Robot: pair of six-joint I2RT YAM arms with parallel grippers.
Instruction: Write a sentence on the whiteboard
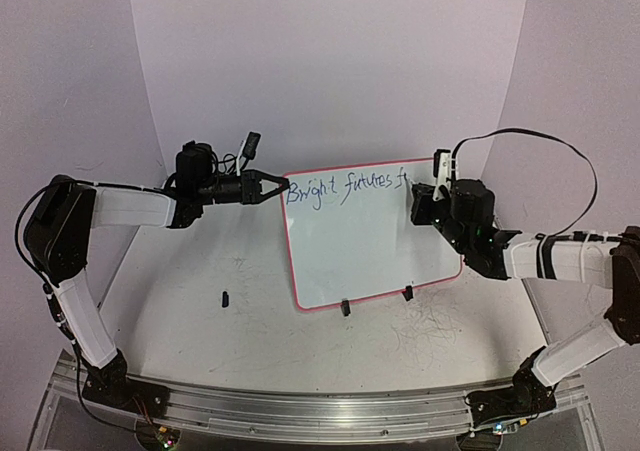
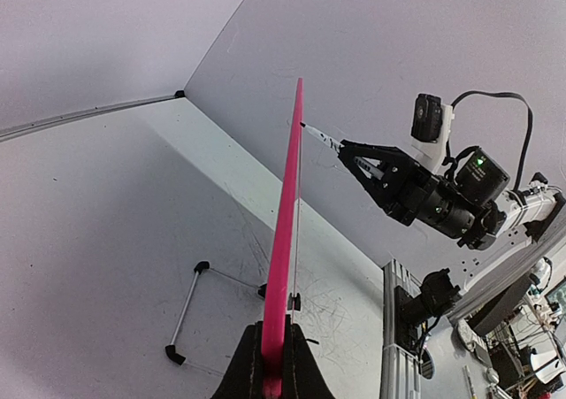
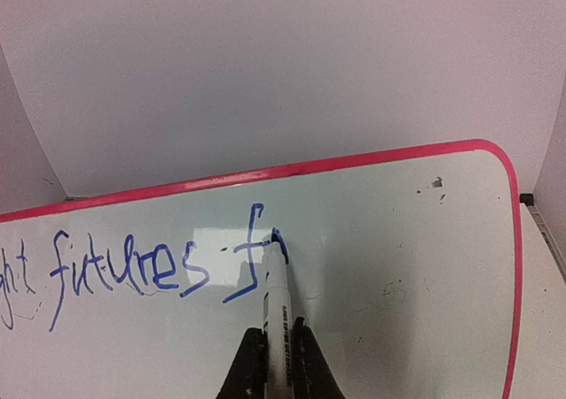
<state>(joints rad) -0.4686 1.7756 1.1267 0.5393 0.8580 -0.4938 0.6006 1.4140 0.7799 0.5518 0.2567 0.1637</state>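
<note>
The whiteboard (image 1: 372, 246), white with a red-pink rim, stands tilted on two black clip feet. My left gripper (image 1: 276, 187) is shut on its upper left edge; the left wrist view shows the pink rim (image 2: 281, 240) edge-on, clamped in that gripper (image 2: 274, 364). My right gripper (image 3: 277, 333) is shut on a white marker (image 3: 279, 293) whose blue tip touches the board just right of the letter "f". The sentence (image 3: 133, 266) in blue reads "Bright futures f" (image 1: 345, 188). The right gripper (image 1: 425, 203) is at the board's upper right, and the marker (image 2: 318, 136) reaches the board face.
A small black piece (image 1: 225, 297) lies on the tabletop left of the board. A thin wire stand (image 2: 188, 309) with black ends lies behind the board. Grey scribbles (image 1: 430, 323) mark the table in front. An aluminium rail (image 1: 300, 407) runs along the near edge.
</note>
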